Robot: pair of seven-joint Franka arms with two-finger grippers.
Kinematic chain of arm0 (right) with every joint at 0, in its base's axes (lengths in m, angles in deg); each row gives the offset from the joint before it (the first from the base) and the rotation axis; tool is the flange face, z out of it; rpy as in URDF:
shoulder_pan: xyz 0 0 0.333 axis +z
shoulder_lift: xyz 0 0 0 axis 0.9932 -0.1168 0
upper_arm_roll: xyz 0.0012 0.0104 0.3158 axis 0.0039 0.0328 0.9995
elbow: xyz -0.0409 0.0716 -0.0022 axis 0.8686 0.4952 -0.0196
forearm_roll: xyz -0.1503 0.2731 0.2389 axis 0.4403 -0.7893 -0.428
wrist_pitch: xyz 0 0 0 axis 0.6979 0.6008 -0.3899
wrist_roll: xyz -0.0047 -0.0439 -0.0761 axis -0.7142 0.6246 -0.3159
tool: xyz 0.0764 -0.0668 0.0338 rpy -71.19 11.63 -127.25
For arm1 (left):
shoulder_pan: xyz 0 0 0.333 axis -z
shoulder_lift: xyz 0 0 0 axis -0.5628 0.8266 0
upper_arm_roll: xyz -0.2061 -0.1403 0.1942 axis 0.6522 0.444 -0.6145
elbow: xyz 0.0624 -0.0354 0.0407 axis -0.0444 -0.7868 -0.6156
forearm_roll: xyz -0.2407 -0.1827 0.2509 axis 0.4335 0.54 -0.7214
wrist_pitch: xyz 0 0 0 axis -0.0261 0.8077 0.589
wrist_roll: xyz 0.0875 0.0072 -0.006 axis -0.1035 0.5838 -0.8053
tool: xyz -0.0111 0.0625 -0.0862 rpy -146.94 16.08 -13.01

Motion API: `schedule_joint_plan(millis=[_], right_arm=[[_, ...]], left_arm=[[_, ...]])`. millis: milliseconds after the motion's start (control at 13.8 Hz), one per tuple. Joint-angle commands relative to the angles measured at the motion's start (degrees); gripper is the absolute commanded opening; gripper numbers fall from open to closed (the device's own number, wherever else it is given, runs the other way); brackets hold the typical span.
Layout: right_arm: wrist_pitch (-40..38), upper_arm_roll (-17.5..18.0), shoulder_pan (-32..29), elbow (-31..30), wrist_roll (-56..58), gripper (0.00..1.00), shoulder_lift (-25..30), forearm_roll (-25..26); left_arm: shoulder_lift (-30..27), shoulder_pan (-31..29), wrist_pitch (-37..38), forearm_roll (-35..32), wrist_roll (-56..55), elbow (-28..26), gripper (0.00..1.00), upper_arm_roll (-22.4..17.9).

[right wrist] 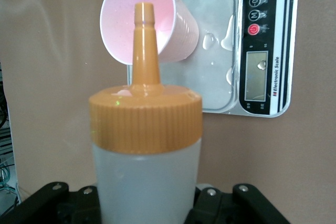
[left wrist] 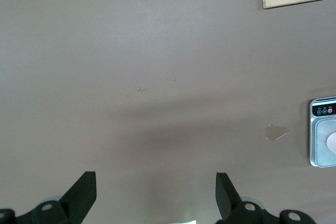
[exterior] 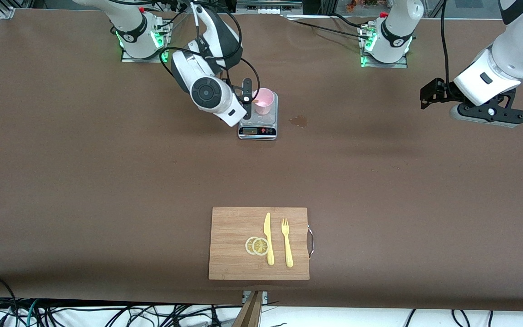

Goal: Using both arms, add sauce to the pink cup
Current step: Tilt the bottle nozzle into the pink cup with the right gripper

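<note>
1. We saw the pink cup (exterior: 263, 101), a small tapered translucent plastic cup, standing on the steel platform of a grey kitchen scale (exterior: 258, 123) toward the robots' side of the brown counter (exterior: 107, 181). In the right wrist view its inside (right wrist: 137, 17) looked empty.
2. The right end effector (exterior: 246, 97) hung over the scale, just beside the cup, pinching the sauce (right wrist: 146, 145): a whitish translucent squeeze bottle with a ribbed orange cap. Its nozzle pointed at the cup's mouth.
3. Water droplets sat on the scale's platform, and a small wet patch (exterior: 298, 121) lay on the counter beside the scale.
4. The left end effector (exterior: 430, 93) waited above bare counter at its own end, fingers (left wrist: 84, 192) spread and holding nothing.
5. Nearer the front camera lay a bamboo cutting board (exterior: 234, 268) carrying two lemon slices (exterior: 257, 245), a yellow plastic knife (exterior: 268, 238) and a matching fork (exterior: 286, 242).
</note>
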Motion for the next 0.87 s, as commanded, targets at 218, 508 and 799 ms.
schedule_joint_plan(millis=[218,508,799], right_arm=[[-1.47,1.47,0.08,-0.11,-3.32,0.05,1.63,5.4],[-2.7,2.43,1.31,0.68,-5.0,0.05,1.46,9.62],[-3.05,2.61,2.71,0.85,-7.02,0.05,1.02,12.87]], left_arm=[[0.42,-0.12,1.27,0.8,0.29,1.66,1.0,-0.16],[0.42,-0.39,1.27,0.63,0.38,1.66,1.0,-0.25],[0.33,-0.48,1.35,0.63,0.38,1.66,1.0,-0.6]])
